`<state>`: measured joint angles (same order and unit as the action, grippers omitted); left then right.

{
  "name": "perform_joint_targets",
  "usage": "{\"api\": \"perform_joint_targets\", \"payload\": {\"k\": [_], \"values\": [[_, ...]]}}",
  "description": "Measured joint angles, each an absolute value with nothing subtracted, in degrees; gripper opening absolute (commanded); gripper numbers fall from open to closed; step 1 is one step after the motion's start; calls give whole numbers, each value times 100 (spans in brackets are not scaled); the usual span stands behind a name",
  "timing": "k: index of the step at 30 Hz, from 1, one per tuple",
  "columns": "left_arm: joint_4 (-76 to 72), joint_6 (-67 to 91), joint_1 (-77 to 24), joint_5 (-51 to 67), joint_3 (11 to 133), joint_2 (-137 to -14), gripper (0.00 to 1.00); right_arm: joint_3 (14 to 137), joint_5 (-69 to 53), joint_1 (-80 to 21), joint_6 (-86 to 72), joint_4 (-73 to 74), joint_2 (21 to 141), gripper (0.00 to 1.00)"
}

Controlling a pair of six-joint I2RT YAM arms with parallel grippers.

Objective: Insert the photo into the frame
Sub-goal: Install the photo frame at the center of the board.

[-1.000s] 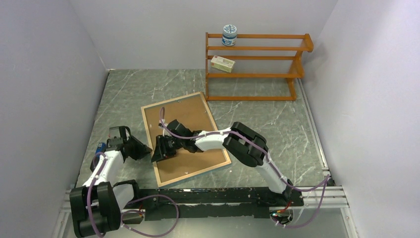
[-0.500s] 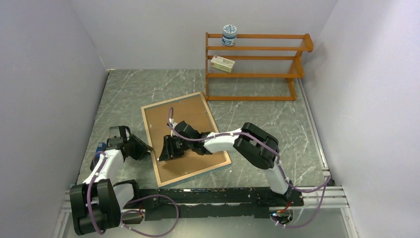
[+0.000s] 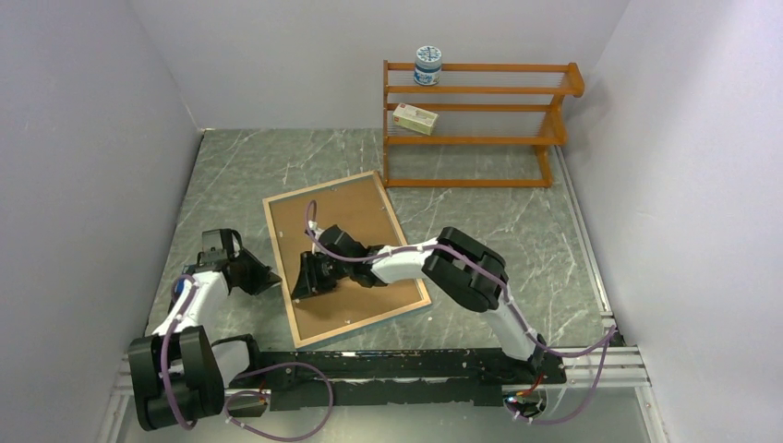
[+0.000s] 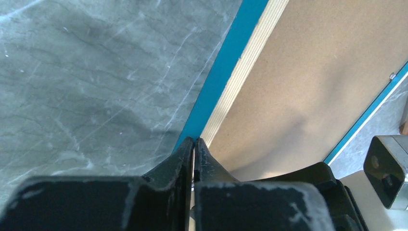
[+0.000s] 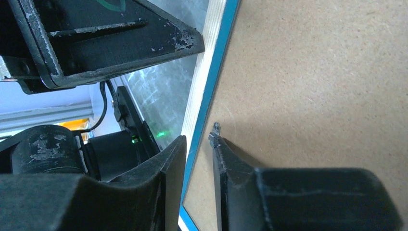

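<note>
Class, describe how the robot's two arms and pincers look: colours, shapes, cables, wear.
The left arm and right arm have white links between bulky black joint housings, with thin purple cables looped along them. The left pincer and right pincer are black, with flat wedge-shaped fingers whose edges are scuffed pale.

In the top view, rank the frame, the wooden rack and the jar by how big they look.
1. The rack and the frame: near alike. The rack spans wider but stands farther off, so no ranking.
2. The jar, clearly smallest.
</note>
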<state>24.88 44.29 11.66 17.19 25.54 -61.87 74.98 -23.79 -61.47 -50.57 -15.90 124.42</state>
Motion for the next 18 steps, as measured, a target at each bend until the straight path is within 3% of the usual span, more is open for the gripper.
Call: {"api": "perform_joint_targets", "payload": {"k": [18], "values": [[2891,4112,1177,1723,3103,-6888,5,7636,-2781,-6117,-5052,-1984,12720,29]]}}
